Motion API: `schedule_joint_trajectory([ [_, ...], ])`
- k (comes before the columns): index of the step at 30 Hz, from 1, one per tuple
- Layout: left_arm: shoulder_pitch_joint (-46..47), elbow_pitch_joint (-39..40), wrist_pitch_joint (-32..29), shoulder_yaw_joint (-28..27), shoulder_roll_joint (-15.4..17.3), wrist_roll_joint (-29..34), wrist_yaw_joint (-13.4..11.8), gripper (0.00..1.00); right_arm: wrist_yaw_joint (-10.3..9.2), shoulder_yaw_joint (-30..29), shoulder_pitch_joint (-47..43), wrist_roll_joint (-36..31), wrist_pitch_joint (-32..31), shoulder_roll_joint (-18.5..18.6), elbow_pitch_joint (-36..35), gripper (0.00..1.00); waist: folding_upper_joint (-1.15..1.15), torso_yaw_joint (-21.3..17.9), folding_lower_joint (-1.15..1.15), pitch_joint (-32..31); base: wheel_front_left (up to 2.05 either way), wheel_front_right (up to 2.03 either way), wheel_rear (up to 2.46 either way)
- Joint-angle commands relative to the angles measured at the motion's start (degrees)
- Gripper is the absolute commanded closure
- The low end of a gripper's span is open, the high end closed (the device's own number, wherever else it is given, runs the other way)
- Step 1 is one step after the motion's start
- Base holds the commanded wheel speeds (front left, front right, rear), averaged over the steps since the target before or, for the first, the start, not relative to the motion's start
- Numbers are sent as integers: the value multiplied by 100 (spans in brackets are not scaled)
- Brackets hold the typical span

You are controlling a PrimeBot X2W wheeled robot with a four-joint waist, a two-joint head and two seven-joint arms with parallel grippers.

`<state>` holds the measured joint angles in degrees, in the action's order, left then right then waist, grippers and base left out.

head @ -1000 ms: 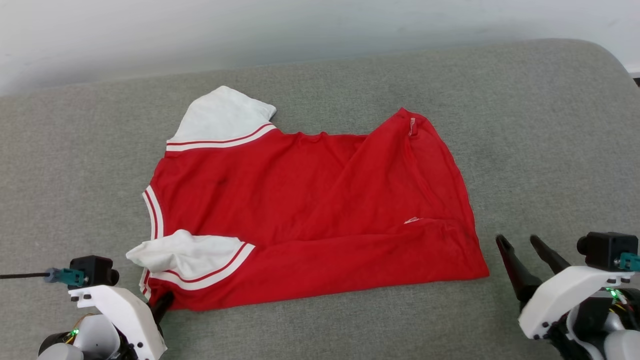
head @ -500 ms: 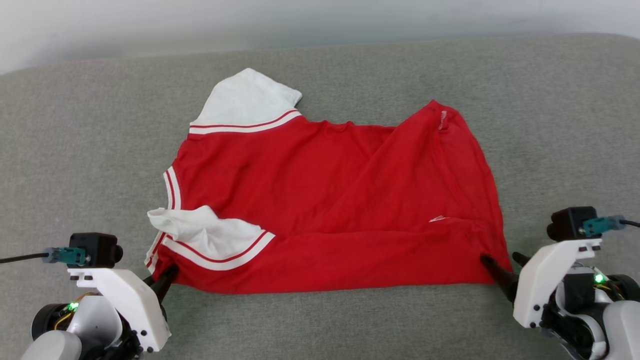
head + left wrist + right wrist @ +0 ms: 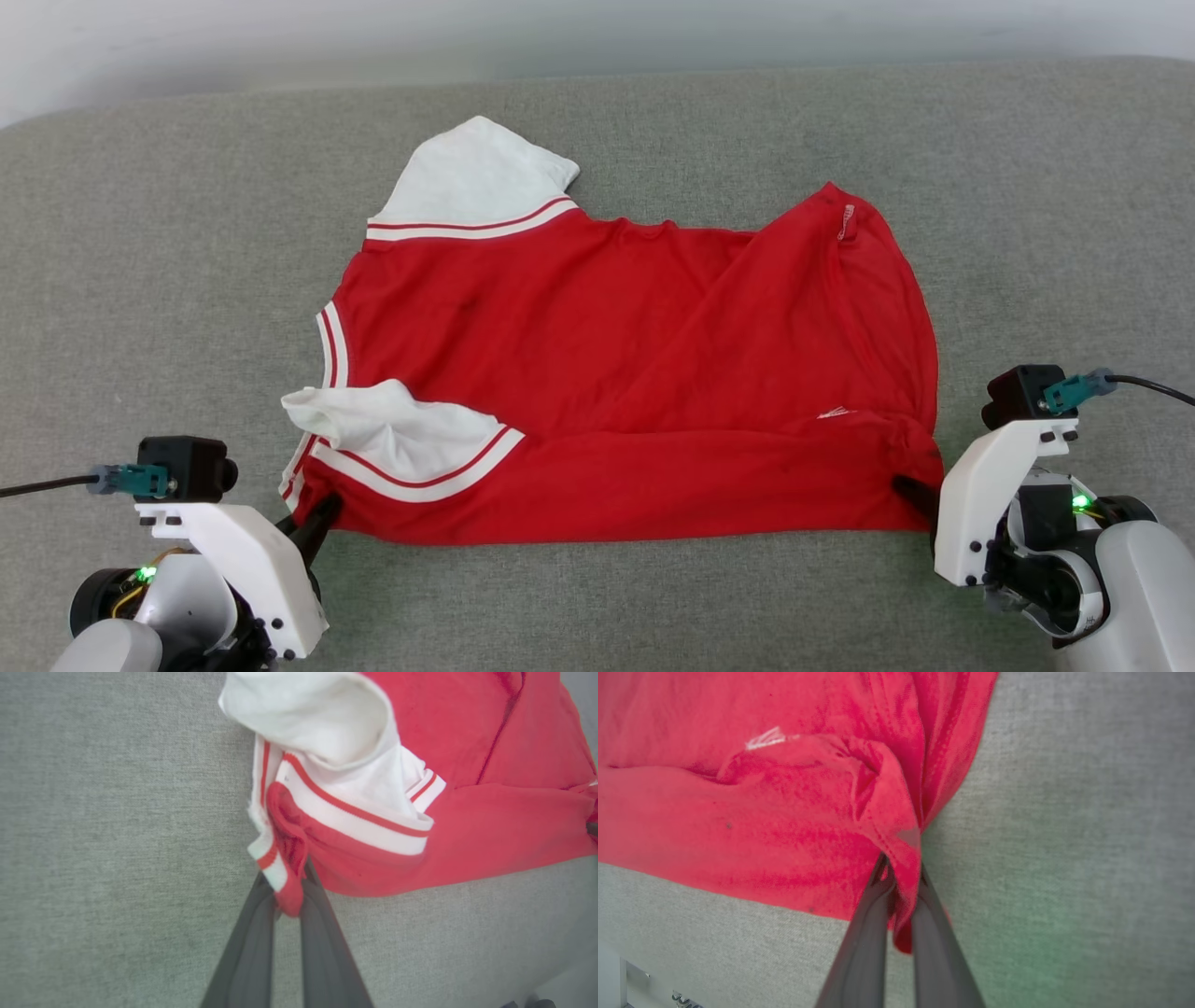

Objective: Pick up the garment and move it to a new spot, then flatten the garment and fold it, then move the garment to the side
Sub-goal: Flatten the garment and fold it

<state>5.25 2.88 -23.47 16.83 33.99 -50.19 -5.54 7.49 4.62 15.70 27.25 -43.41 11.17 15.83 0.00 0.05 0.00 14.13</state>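
At the near left, the robot's left end effector (image 3: 317, 525) is clenched on a corner of the garment (image 3: 607, 345), its dark fingers pinching red cloth and striped trim (image 3: 273, 863) just below a crumpled white panel (image 3: 392, 437). The red jersey lies spread sideways across the middle of the grey upholstered surface (image 3: 140, 280), with a second white panel (image 3: 476, 173) at its far left, creases running diagonally through the body and the near edge doubled over in a long band. At the near right, the right end effector (image 3: 910, 490) is clamped on the hem corner, where the fabric bunches into a tight pleat between the fingers. With both near corners gripped and the cloth not yet smooth, the work looks to be at the handling stage ahead of flattening – no real fold is made. The next move probably calls for both arms to lift or draw apart together, keeping even tension so the thin cloth neither slips free nor twists.
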Motion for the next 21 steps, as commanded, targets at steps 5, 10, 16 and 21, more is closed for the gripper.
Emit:
schedule_joint_trajectory([
  [5, -49, -56, -25, 39, -18, -61, 34, 100, 0, 99, -62, 75, -54, 32, 52, 100, 0, -24, 0, -160, 0, 0, 0],
  [10, -250, -46, 112, -20, -128, -157, -55, 100, 0, 184, -160, 194, 42, 209, -196, 100, 0, -41, 0, -564, 0, 0, 0],
  [16, -595, 109, 212, -53, -182, -178, -223, 100, 0, 210, -475, 334, 0, 316, -445, 100, 0, -33, 0, -969, 0, 0, 0],
  [21, -1057, 401, 148, -32, -116, -197, -421, 100, 0, 89, -904, 373, -156, 384, -734, 100, 0, -13, 0, -1259, 0, 0, 0],
])
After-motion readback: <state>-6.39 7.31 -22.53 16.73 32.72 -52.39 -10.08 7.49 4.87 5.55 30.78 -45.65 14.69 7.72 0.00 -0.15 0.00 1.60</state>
